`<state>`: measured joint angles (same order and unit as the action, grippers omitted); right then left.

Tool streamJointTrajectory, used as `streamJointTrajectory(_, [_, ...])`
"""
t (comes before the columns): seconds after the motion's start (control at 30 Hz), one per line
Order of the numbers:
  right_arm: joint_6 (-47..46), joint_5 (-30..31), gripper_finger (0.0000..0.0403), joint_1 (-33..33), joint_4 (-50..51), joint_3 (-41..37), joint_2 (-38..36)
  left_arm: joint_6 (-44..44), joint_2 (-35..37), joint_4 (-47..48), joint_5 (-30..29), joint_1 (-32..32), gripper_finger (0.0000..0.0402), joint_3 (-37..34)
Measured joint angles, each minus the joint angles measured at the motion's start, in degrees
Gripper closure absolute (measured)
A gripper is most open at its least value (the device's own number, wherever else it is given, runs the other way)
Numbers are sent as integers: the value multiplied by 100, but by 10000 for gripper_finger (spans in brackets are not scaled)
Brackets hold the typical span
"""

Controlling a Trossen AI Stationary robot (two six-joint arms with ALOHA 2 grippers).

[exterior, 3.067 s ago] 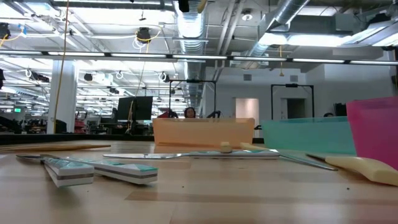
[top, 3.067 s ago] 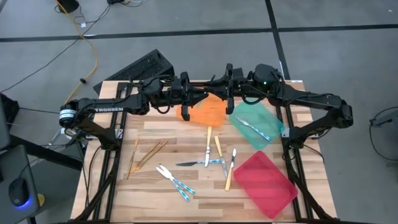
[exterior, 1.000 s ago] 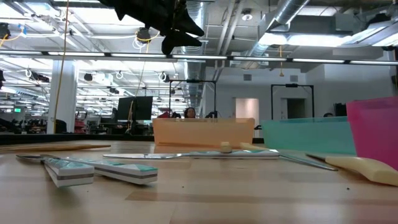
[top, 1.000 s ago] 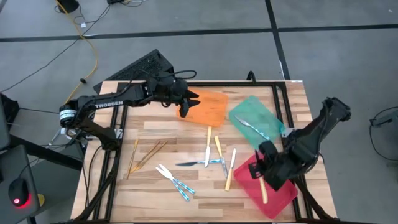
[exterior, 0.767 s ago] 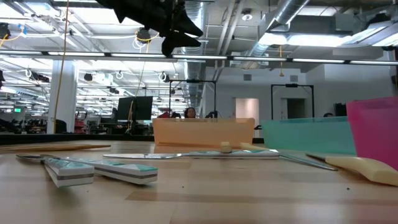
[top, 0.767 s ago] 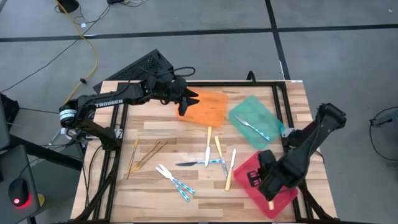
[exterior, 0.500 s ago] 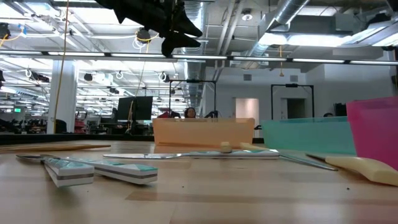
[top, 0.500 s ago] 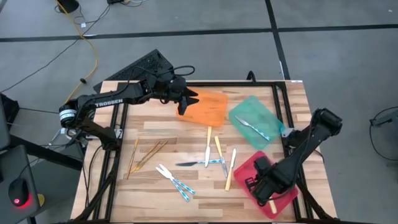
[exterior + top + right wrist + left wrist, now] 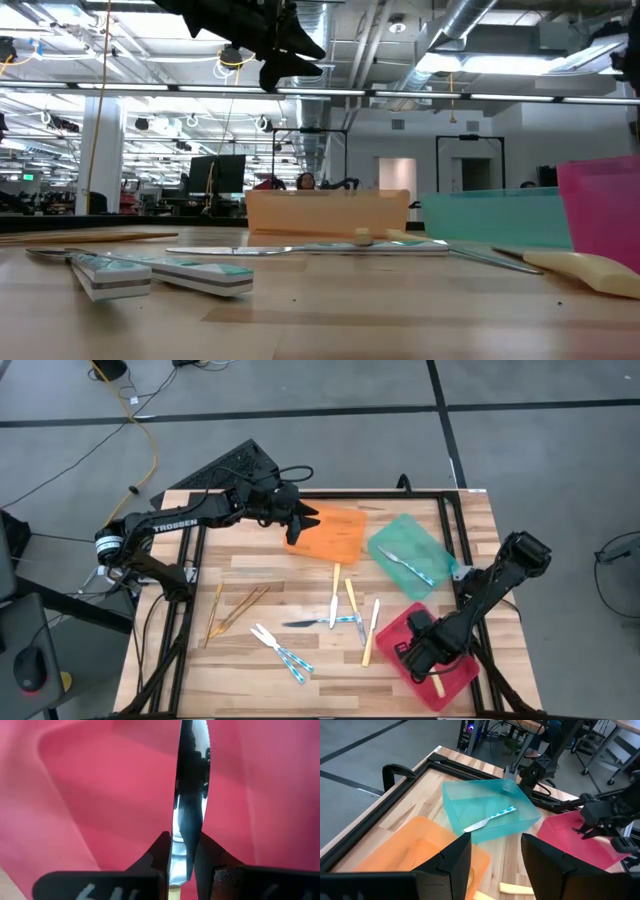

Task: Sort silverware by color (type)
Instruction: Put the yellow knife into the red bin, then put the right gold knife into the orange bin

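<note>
"TROSSEN" in white capitals along my left arm (image 9: 185, 519), left of centre in the high view, pale digit-like marks on the dark body of my right gripper (image 9: 181, 851), bottom of its wrist view, too cut off to read

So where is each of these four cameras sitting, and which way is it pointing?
High view: above the table, looking down at a slant; both arms show, left gripper over the orange tray, right gripper over the red tray.
Low view: at tabletop height, looking across into the room; the left arm shows at top.
Left wrist view: on the left arm, facing the teal tray; its open fingers show.
Right wrist view: on the right arm, facing down into the red tray; fingers pinch a knife.
Shared: high and left wrist views both show the teal tray's blue-handled knife.
</note>
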<state>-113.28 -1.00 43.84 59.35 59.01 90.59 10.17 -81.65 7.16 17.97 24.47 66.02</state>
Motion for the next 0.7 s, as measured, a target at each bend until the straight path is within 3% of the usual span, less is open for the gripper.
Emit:
streamJointTrajectory(0.2, [97,-13,335,-51,-381,-300,7,61,0,-3,-22,0,246,0])
streamJointTrajectory(0.53, [690,97,198,-361,245,-305,7,193,0,-9,-26,0,246,0])
streamJointTrajectory(0.7, [882,212,164,-473,207,-305,-67,283,0,-11,-14,0,246,0])
